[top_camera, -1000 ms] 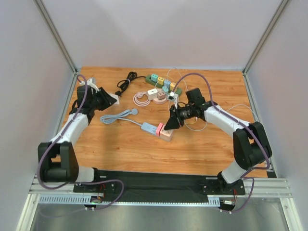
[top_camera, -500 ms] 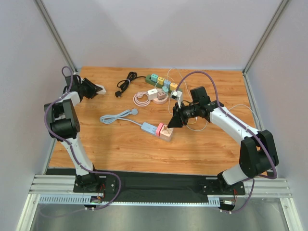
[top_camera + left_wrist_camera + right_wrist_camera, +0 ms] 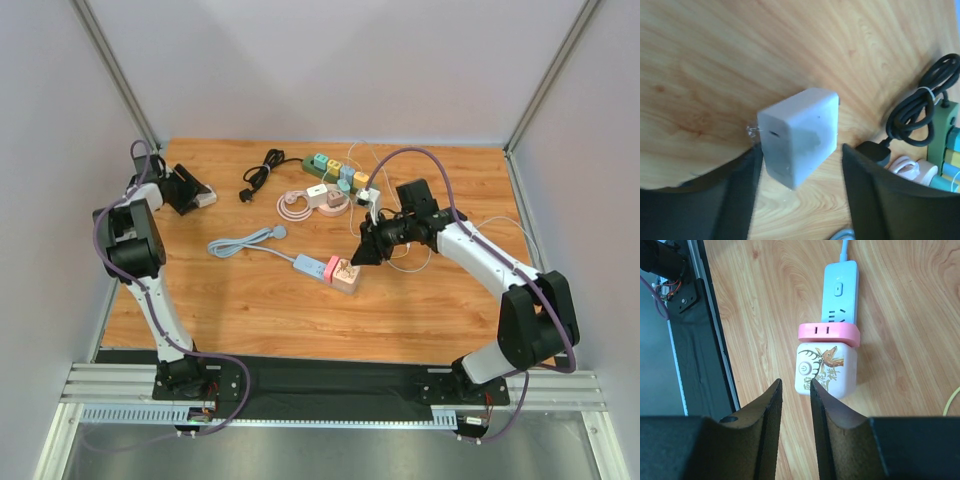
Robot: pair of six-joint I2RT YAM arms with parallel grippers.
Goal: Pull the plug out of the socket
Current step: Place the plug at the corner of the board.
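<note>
— What sort of room is it?
— A small cell: pale grey walls on three sides, aluminium posts in the far corners, and an orange wood-grain desk [image 3: 250,310] with a black mat [image 3: 330,378] along the near edge, where both arms are bolted.
— And the plug?
— Near the middle a blue-grey power strip [image 3: 841,290] lies flat. A pink adapter [image 3: 829,334] sits at its end, and a white cube [image 3: 825,370] with a deer print sits against that. The right end effector [image 3: 795,385] hangs just beside the cube, fingers a narrow slit apart with nothing between them.
— The left one?
— In the far left corner. The left end effector [image 3: 801,152] stands wide, with a white charger block [image 3: 800,125] lying on the desk between its fingers. A gap shows on one side; on the other I cannot tell whether they touch.
— Anything else on the wood?
— A green strip [image 3: 338,172] with coloured cubes, a coiled black cable [image 3: 262,168] and a pink coil [image 3: 292,206], all towards the back.
</note>
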